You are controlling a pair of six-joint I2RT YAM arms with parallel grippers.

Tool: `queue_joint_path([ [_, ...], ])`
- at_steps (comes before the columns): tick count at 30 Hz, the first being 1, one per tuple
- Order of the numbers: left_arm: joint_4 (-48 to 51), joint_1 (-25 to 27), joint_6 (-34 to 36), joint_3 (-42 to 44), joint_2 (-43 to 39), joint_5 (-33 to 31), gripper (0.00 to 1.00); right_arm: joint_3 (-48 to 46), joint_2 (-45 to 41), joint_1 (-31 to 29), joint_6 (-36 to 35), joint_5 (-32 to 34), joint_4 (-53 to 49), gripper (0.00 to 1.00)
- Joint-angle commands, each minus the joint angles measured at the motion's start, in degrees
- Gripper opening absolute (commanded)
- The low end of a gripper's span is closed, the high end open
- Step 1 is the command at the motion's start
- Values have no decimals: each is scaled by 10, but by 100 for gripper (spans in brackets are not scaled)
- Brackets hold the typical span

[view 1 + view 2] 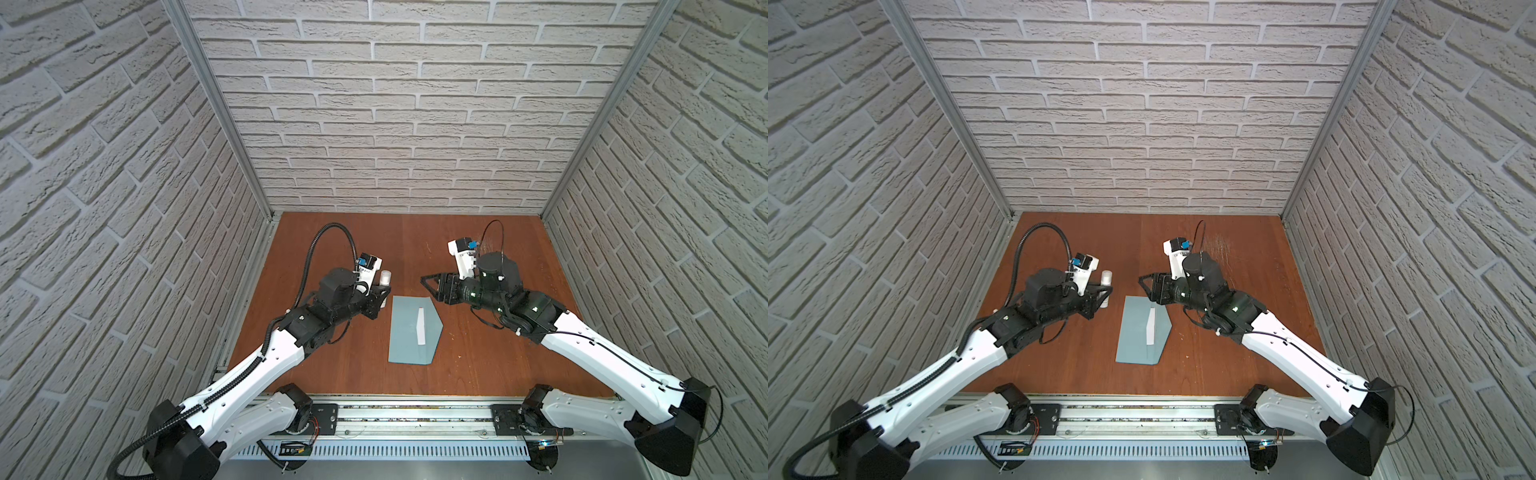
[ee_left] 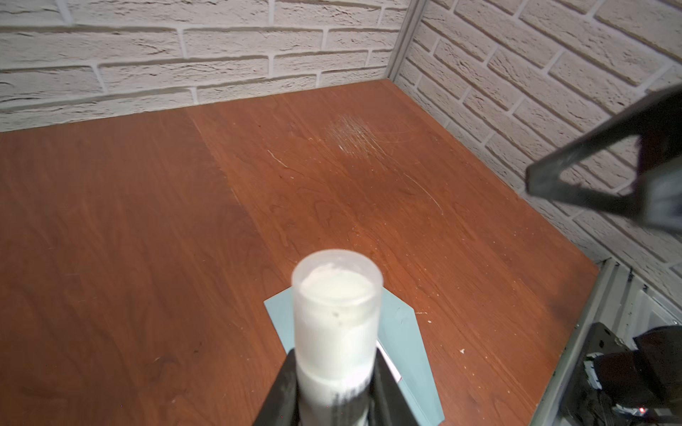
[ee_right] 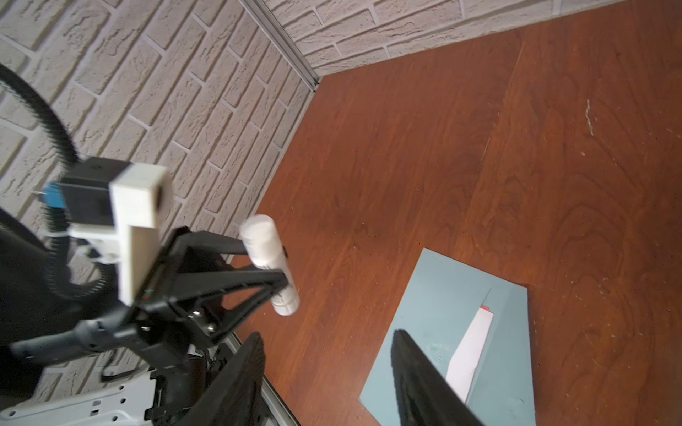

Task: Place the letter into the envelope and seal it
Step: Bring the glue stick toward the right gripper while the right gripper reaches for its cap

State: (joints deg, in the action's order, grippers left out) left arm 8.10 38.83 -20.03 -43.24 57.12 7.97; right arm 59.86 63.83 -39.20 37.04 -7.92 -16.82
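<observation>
Two grippers: left gripper (image 3: 277,267) clamps the glue stick (image 2: 337,313), right gripper (image 1: 428,286) gapes empty at frame centre. Glue only the envelope's (image 1: 403,336) flap (image 1: 434,325) edges, sparing the protruding letter (image 1: 421,330).

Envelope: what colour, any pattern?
The envelope is plain light blue-grey, with no pattern; it shows best in a top view.

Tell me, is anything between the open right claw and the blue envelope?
Nothing visible: the right gripper hangs open by the envelope's far corner. The white stick is clamped in the left gripper, off aside.
</observation>
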Motion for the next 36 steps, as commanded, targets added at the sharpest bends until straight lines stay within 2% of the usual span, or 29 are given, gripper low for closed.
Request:
queue_joint_path([
  [1, -109, 24, 30, 16, 14, 32, 17, 24, 1, -12, -23, -12, 21, 57],
  [7, -147, 63, 51, 25, 39, 38, 16, 67, 39, -41, -64, 32, -42, 58],
  [13, -164, 76, 54, 26, 48, 50, 14, 80, 60, -55, -72, 76, -88, 59],
  [21, -176, 84, 54, 25, 58, 69, 13, 83, 77, -55, -63, 84, -95, 59],
  [31, -178, 90, 57, 24, 65, 69, 9, 80, 94, -55, -43, 76, -77, 49],
  [36, -179, 92, 60, 24, 66, 62, 9, 76, 98, -55, -35, 71, -67, 41],
])
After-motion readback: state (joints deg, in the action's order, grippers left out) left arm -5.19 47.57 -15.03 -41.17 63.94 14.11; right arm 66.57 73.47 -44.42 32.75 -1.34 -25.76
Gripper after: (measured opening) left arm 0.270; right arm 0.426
